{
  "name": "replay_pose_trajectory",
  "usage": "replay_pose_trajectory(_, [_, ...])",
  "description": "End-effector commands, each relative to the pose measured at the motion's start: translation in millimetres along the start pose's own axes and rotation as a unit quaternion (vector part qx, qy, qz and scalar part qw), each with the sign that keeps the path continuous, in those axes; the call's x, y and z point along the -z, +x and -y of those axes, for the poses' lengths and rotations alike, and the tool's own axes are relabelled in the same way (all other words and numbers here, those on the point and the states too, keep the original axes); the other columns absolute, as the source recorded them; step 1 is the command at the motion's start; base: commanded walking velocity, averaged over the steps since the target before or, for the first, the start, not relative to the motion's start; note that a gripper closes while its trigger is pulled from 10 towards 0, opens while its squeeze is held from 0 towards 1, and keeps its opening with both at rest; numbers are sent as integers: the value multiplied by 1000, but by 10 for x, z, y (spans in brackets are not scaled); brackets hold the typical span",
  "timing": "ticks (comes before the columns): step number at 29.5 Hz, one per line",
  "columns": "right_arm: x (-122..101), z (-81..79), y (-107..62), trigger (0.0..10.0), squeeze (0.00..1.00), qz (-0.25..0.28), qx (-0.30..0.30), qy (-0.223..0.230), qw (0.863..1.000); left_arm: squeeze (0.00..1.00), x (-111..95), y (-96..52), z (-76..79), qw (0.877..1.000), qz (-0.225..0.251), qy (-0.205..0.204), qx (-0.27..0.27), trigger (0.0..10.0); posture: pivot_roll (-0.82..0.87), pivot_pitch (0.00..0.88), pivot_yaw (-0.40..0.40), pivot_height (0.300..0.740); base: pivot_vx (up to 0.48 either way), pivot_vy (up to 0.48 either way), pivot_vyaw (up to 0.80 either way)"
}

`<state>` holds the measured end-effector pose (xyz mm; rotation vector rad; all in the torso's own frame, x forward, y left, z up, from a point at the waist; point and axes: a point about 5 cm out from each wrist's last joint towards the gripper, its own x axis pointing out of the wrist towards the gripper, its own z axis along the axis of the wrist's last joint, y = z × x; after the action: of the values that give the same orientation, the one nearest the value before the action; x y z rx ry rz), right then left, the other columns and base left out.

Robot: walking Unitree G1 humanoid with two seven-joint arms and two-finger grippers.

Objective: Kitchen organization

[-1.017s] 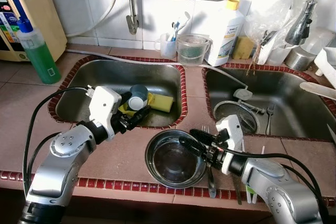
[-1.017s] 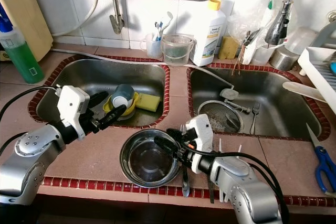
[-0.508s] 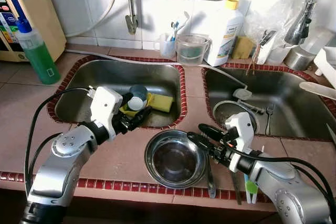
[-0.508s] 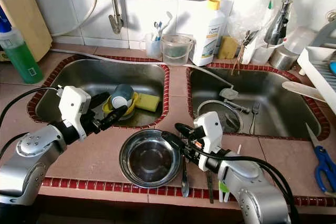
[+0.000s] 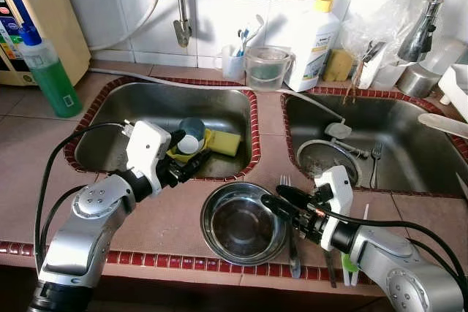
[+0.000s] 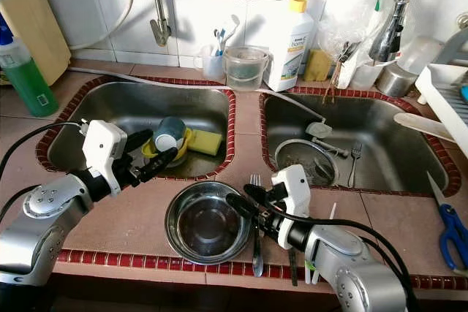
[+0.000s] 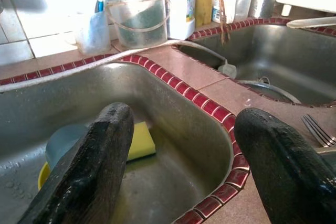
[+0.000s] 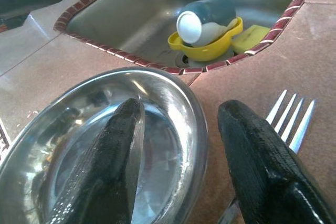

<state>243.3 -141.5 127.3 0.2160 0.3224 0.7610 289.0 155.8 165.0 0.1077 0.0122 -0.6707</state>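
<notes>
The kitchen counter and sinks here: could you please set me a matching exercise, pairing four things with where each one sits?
Things:
1. steel bowl
2. yellow sponge
3. green soap bottle
4. fork

Places:
A. inside the right sink basin
B. on the counter left of the left sink
C. on the counter in front of the sinks, its rim between the open fingers of the right tool
D. inside the left sink basin

Pairs: 1-C, 2-D, 3-B, 4-A

Green soap bottle (image 5: 51, 71) left of sinks; blue scissors (image 6: 451, 233) far right
</notes>
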Motion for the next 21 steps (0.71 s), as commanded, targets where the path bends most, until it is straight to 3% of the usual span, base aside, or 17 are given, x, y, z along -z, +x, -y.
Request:
replay_pose_trajectory(1, [-61,0,-22,10000,0,10,3,-3,1000,0,-73,17,30,1000,11,5,10,10000,-49,63,3,740,0,0,0])
replay_pose_trajectory(6, [-44,34,-25,10000,0,10,15,0,1000,0,20,-53,111,998,-16,24,55,10000,-53,68,4,740,0,0,0])
replay_pose_trajectory(14, [-27,31,-38,10000,0,5,11,14,1000,0,70,-245,-75,995,-56,52,66,10000,-45,76,5,740,0,0,0])
replay_pose_trajectory(21, [9,52,-26,10000,0,4,14,46,999,0,25,-262,-22,994,-52,54,84,10000,-43,77,6,740,0,0,0])
